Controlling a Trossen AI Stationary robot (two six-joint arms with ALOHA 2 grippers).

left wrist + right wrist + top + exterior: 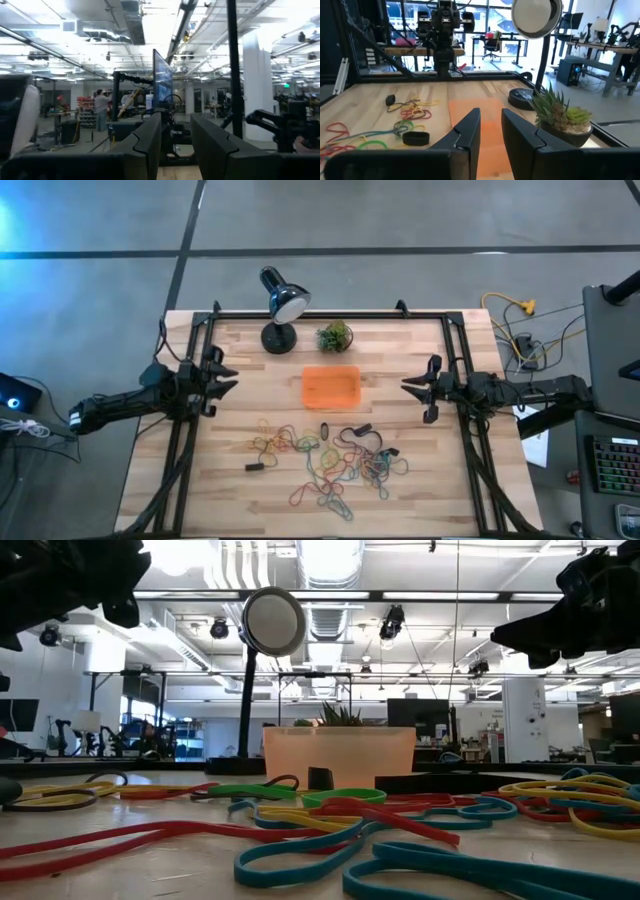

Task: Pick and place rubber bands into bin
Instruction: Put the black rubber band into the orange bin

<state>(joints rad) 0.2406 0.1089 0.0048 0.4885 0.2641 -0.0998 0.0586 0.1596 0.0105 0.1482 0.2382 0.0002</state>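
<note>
A: Start on the left. How does the left gripper [232, 377] stand?

B: It hangs over the table's [420, 490] left edge, nothing in it. Its wrist view shows a narrow gap between the two dark fingers [150, 135], so they stand a little apart.

A: And what lies past it?

B: Ahead of its fingertips, toward the middle, sits the bin [331, 386], the orange tray. The rubber bands [330, 460] are scattered on the wood ahead of that gripper and off to one side, on the bin's near side, with a few small black clips [254, 467] among them.

A: The far edge?

B: A desk lamp [281, 308] and a small green plant [335, 335], both behind the bin.

A: The right gripper [408, 388]?

B: It is over the right edge, pointing at the bin. Its fingers [470, 131] are parted by a narrow gap and hold nothing. The bin [480, 120] lies straight ahead of them, and the bands [395, 125] lie ahead and off to one side.
</note>
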